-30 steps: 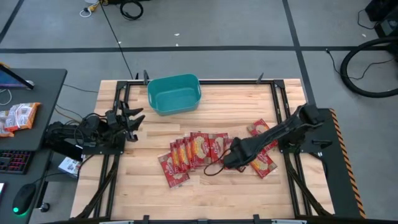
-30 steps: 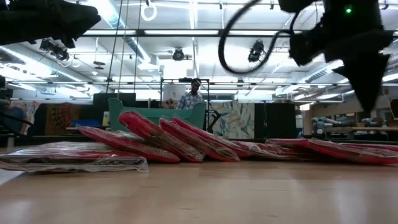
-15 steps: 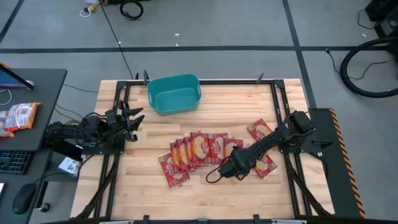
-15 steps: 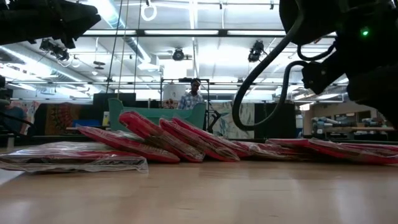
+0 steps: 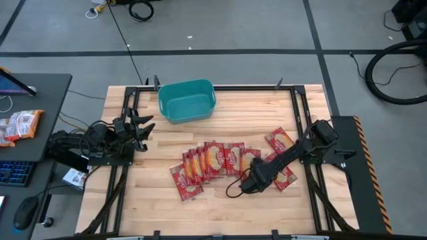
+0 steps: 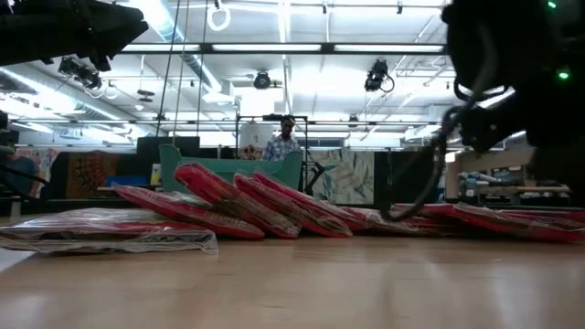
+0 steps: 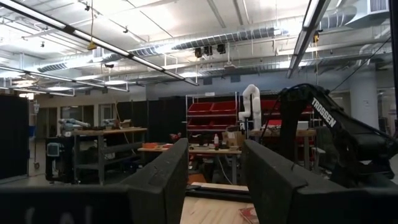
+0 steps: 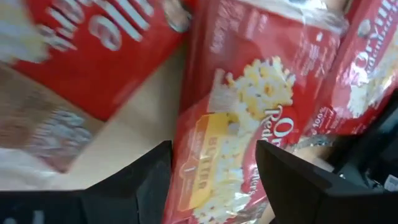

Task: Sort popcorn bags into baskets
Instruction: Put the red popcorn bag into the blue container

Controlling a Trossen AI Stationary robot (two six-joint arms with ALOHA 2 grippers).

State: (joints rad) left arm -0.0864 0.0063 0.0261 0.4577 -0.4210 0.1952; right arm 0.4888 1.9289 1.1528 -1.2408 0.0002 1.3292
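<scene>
Popcorn bags [image 5: 217,162] lie fanned in an overlapping row across the middle of the wooden table [image 5: 220,207], with a few more to their right, while the teal basket [image 5: 187,101] stands empty at the far edge, well apart from them. The right gripper [image 5: 245,183] hangs low over the right end of the row, its fingers [image 8: 149,180] spread wide on either side of one red bag [image 8: 239,130] and holding nothing. The left gripper [image 5: 143,127] waits at the table's left side, fingers parted with nothing between them.

The risk lies in the overlap. Each packet rests partly on its neighbour, so closing fingers could pinch two at once, or drag the row out of order. The bags are flat and wrapped in glossy film; a shallow bite may slip off, and fingertips may scrape the wood rather than get under an edge. The carry to the basket is long, so a weak hold could drop the bag short of it.
</scene>
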